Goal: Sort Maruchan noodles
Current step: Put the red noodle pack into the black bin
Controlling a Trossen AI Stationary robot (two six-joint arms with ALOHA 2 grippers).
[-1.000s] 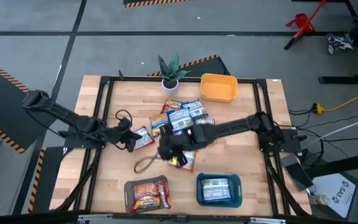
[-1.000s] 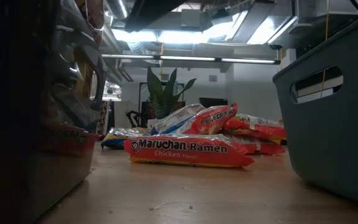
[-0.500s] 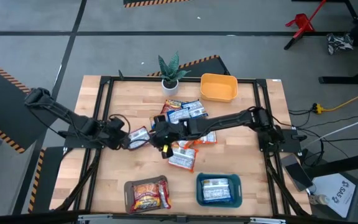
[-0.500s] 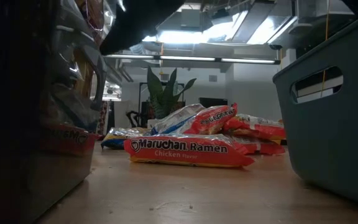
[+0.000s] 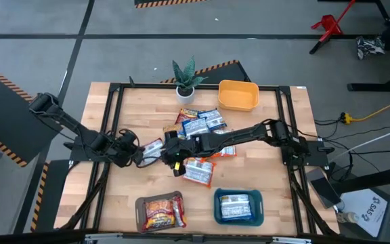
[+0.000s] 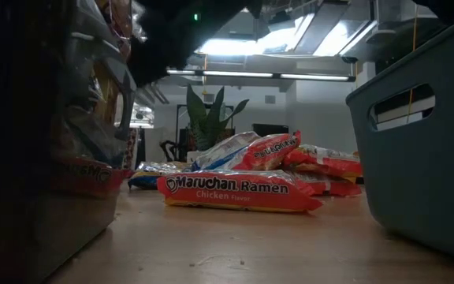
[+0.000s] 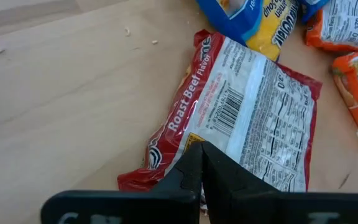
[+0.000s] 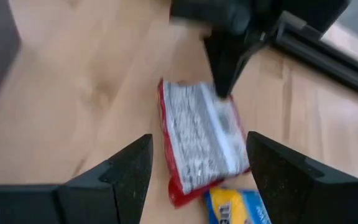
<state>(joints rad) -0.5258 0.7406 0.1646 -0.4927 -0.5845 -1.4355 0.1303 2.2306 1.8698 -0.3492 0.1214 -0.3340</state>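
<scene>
A red Roast Beef noodle packet (image 7: 241, 118) lies flat on the wooden table, left of centre (image 5: 153, 147). My left gripper (image 7: 201, 171) is shut, its tips over that packet's end nearest the table's left edge (image 5: 141, 154). My right gripper (image 8: 197, 180) stands open above the packet's opposite end (image 5: 170, 157), its fingers on either side without touching. More Maruchan noodles (image 5: 200, 124) are heaped at the table's centre. An orange Chicken packet (image 6: 239, 192) lies apart on the near side (image 5: 198, 173). My left gripper's shut fingertips (image 8: 222, 68) slant down from the table's left onto the edge of the red packet's end (image 7: 166, 177). I cannot tell whether they touch it. The packet lies flat on the table.
A brown tray (image 5: 141, 203) holding a red packet and a teal tray (image 5: 217, 203) holding a blue packet stand at the near edge. A yellow tray (image 5: 238, 103) and a potted plant (image 5: 185, 78) stand at the far edge. Black frame rails run along the table's sides.
My right gripper has gone down and toward the table's left, from over the orange packet to the red packet, and has stayed open. My left gripper has sunk toward the red packet's end and stays shut. The packets have kept still.
</scene>
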